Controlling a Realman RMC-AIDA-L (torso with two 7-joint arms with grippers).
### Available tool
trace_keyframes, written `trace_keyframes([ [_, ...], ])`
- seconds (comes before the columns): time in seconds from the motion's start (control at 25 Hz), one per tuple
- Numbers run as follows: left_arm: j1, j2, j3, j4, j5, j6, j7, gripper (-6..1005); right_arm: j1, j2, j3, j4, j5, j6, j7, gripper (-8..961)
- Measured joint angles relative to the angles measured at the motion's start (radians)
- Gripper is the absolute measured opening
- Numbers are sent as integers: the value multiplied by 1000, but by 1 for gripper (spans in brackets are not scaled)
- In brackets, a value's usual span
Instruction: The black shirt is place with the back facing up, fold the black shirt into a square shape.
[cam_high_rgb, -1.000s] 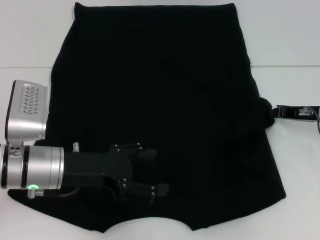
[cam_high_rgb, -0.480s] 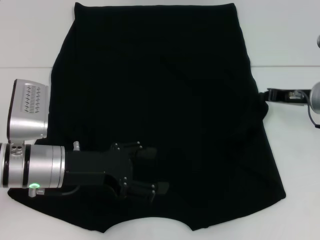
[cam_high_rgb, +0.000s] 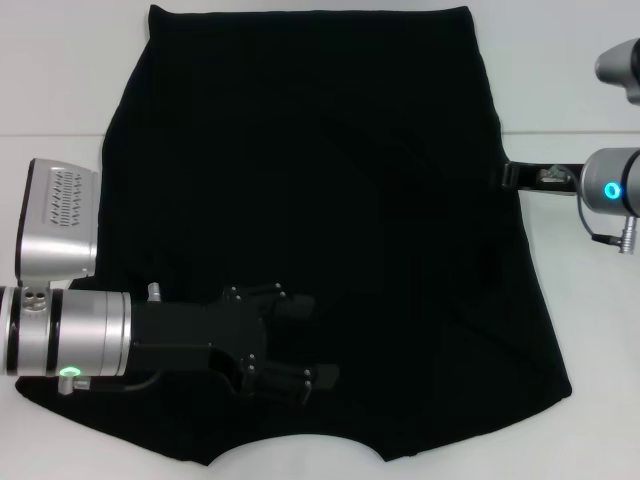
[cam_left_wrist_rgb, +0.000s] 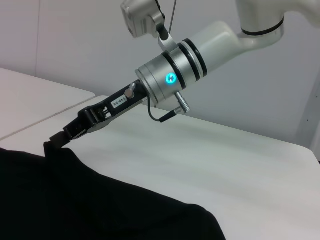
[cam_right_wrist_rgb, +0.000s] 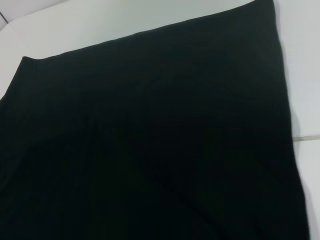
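Black shirt (cam_high_rgb: 330, 220) fabric covers most of the white table (cam_high_rgb: 60, 70), lying flat with its long axis running away from the robot: the straight hem lies at the far side and the curved neckline at the near edge. It is plain, matte and soft, with faint creases across the middle, and its outline widens toward the near side. The right wrist view shows only this dark cloth with a strip of table beyond it.

Next in size, the left arm's silver cylinder reaches in from the robot's left. Its black left gripper (cam_high_rgb: 300, 345) rests over the near left part of the shirt with its fingers spread apart, holding nothing.

Smallest in view, the right gripper (cam_high_rgb: 508, 176) sits at the shirt's right edge, about midway along it. In the left wrist view its tip (cam_left_wrist_rgb: 57, 140) meets a raised point of fabric, seemingly pinched on that edge.
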Motion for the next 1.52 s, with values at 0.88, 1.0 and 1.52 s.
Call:
trace_keyframes([
  [0.88,0,2,0,0,0,-1,0,948,29,26,-7,4,26,-11,-7,154],
  [1.0,-1,2,0,0,0,-1,0,948,31,26,-16,4,26,-19,-3,164],
  [1.52,4,2,0,0,0,-3,0,949,12,21,-9,-42,26,-83,-8,206],
])
